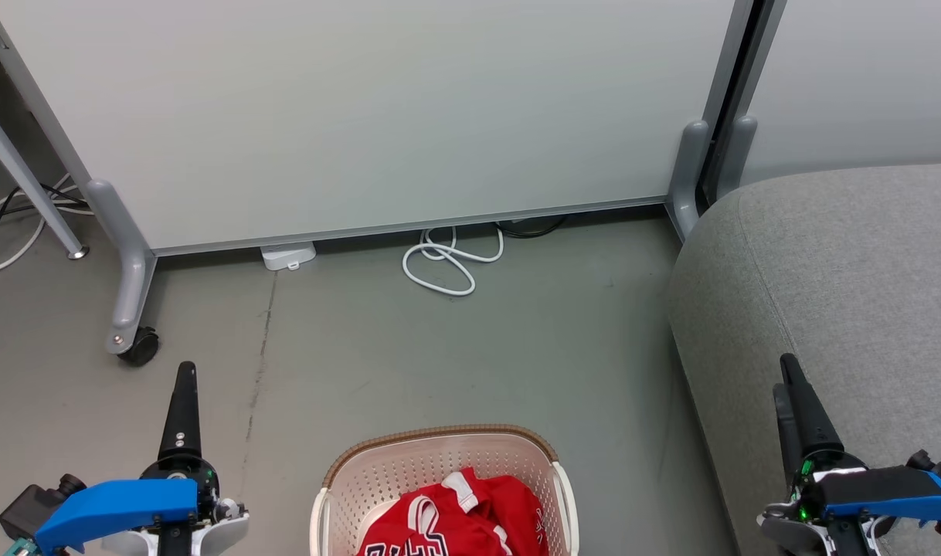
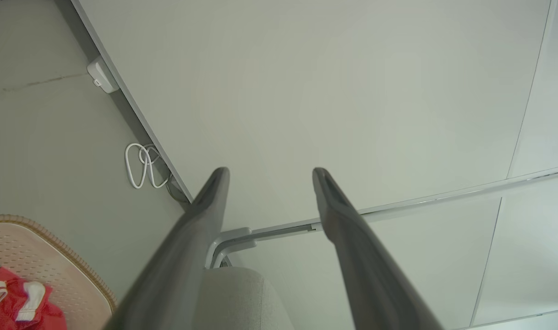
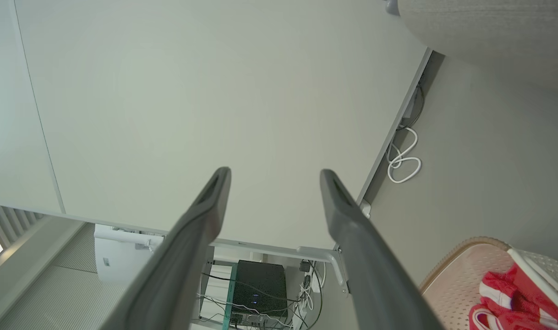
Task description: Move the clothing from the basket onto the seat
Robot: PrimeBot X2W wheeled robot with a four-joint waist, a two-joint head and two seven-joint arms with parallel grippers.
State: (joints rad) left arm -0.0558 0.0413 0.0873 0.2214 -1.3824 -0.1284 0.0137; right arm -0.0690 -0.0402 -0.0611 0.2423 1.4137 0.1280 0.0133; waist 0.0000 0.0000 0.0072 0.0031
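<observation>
The clothing [image 1: 455,517] lies heaped in the basket [image 1: 439,436], which stands on the floor [image 1: 517,347] between the two arms, with a strip of bare floor between it and the rounded edge of the grey seat [image 1: 849,262] on the robot's right. It looks like a red sports jersey with white bands, and part of some block lettering shows at the lower edge of the head view. Whether one garment or several are bundled there cannot be told. Such fabric is probably light, limp and rather slick: it should sag and trail when lifted, may drag a second piece along, and a shallow pinch could slip off. The best hold seems to be a raised fold near the top of the heap, such as the white-banded ridge toward the basket's far rim, taken deep enough to gather several layers and kept clear of the perforated wall. The left arm's fingers [image 2: 201,211] stand spread wide, holding and touching nothing, raised over the floor to the basket's left. The right arm's fingers [image 3: 201,215] are likewise parted and unladen, poised over the near edge of the seat.
</observation>
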